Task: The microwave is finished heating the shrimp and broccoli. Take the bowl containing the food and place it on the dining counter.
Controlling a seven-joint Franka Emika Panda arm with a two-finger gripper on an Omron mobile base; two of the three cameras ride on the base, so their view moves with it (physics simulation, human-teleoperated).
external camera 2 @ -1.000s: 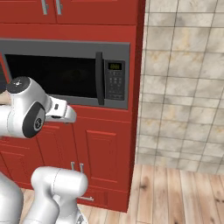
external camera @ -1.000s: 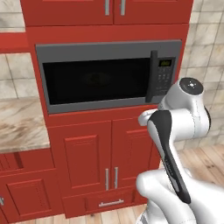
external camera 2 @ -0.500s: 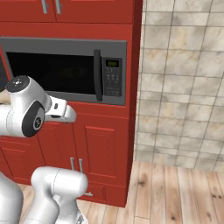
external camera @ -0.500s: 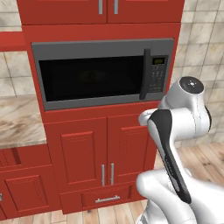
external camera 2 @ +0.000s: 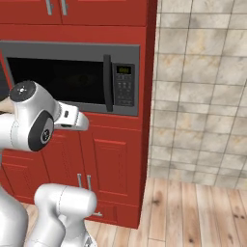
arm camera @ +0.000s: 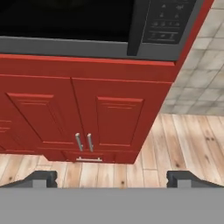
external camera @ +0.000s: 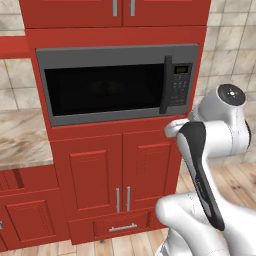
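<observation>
The microwave (external camera: 117, 82) is built into a red cabinet column. Its black glass door is shut, with the curved black handle (external camera: 165, 85) beside the button panel (external camera: 181, 85). It also appears in the right base view as the microwave (external camera 2: 72, 77), and its lower edge runs along the top of the hand view as the microwave (arm camera: 87, 43). The bowl, shrimp and broccoli are hidden behind the dark door. The dining counter is out of view. My gripper (arm camera: 113, 179) is open and empty, below the microwave and facing the cabinet doors under it.
Two red cabinet doors (external camera: 122, 175) with metal handles sit under the microwave, above a drawer (external camera: 122, 227). A marbled wall counter (external camera: 20, 145) lies to the left. A tiled wall (external camera 2: 202, 96) and wooden floor (external camera 2: 193, 212) are to the right.
The whole scene has slid slightly left in both base views, so the base has driven a little. The arm has shifted slightly and the gripper stays open.
</observation>
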